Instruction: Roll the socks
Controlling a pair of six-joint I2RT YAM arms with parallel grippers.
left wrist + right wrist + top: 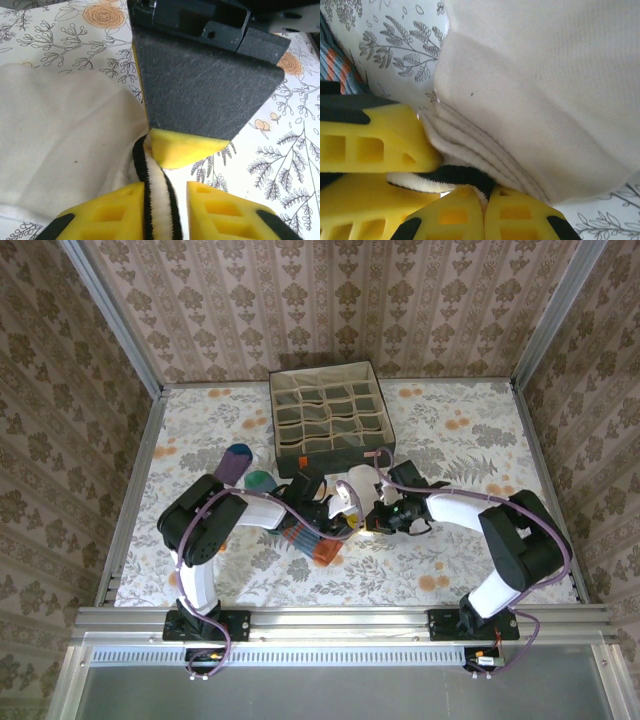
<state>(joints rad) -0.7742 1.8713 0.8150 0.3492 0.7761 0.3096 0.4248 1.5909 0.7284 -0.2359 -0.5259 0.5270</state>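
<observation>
Flowered cloth covers the table (480,560); papered walls (330,300) close it in on three sides. Nearest, both arms bend inward from their bases and meet mid-table. The left gripper (162,192) has its yellow fingers narrowly apart, with the black-striped cuff of the white sock (65,150) lying in the gap; the right gripper (485,192), fingertips pressed together, nips the same cuff from the opposite side. Just left of them lies the striped sock (305,540), orange end nearest, its far part hidden under the left arm; whether the teal patch (260,481) beyond belongs to it I cannot tell. Just beside that patch lies the purple sock (237,462); farther back, close behind the white sock, stands the grey compartment box (340,462).
</observation>
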